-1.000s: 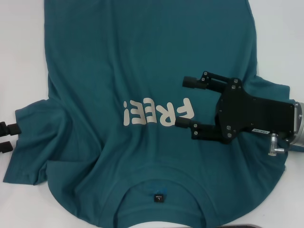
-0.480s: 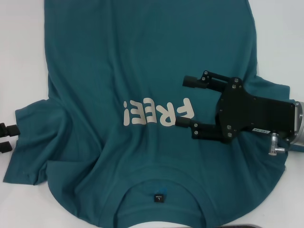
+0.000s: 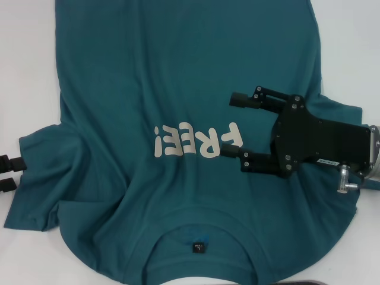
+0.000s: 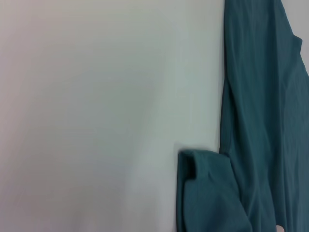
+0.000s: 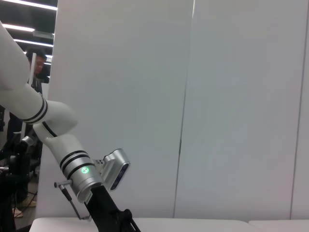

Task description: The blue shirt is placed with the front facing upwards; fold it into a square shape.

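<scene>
Compared with half a second ago, your right gripper [image 3: 233,126] is almost in the same place; its lower finger sits slightly further right. The blue shirt [image 3: 148,89] lies flat on the white table [image 3: 24,71], front up, with the cream "FREE!" print [image 3: 196,141] just beside the spread fingertips [image 3: 230,152], which hold nothing. Your left gripper [image 3: 12,173] waits at the sleeve edge; its fingers stand apart.

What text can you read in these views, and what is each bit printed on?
"FREE!": cream print on the blue shirt, seen upside down from the head view.
Black neck label: marks too small to read.
Sticker on the right gripper: unreadable.
</scene>
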Controlling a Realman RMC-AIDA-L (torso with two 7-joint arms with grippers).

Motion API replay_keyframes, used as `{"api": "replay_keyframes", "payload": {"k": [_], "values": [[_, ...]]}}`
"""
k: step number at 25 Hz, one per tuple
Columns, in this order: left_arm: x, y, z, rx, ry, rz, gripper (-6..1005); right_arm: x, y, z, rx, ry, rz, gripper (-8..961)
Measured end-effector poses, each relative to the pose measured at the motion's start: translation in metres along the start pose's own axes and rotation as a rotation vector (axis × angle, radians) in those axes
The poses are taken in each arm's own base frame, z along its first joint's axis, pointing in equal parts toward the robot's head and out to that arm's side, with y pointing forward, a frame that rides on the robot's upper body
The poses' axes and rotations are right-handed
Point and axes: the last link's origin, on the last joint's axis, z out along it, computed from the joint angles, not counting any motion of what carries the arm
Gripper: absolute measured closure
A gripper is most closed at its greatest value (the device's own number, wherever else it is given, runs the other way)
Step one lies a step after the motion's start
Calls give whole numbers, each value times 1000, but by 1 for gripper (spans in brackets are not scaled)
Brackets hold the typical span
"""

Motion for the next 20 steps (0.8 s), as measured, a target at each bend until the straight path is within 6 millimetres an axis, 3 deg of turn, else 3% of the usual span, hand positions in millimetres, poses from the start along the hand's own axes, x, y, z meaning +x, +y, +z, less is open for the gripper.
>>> {"api": "replay_keyframes", "payload": {"k": [20], "values": [[-2, 13, 22, -33, -53, 24, 342, 0, 1, -1, 1, 0, 2, 150]]}}
